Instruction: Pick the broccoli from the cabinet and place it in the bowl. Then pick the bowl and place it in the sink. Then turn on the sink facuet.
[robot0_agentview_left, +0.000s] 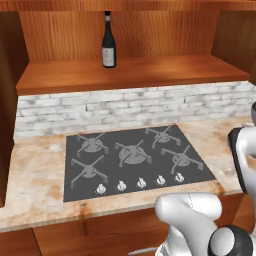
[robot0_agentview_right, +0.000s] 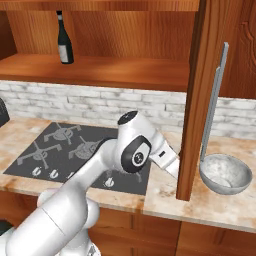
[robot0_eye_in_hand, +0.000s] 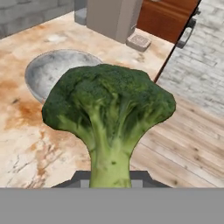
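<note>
The broccoli (robot0_eye_in_hand: 108, 116) is seen close up in the hand view, stalk down between the gripper (robot0_eye_in_hand: 111, 178) fingers, which are pinched on the stalk base. It is held above the marbled counter (robot0_eye_in_hand: 26, 144), with the bowl (robot0_eye_in_hand: 46, 74) just behind it and partly covered by the green head. In the right base view the bowl (robot0_agentview_right: 226, 174) sits on the counter right of an open cabinet door (robot0_agentview_right: 192, 100), whose long metal handle (robot0_agentview_right: 214, 95) hangs above it. The arm (robot0_agentview_right: 130, 150) is stretched toward that door, its hand hidden behind the panel. On the cabinet shelf (robot0_agentview_left: 135, 72) a wine bottle (robot0_agentview_left: 108, 42) stands upright. Below lies the stove (robot0_agentview_left: 135, 160), backed by white brick wall (robot0_agentview_left: 125, 105).
</note>
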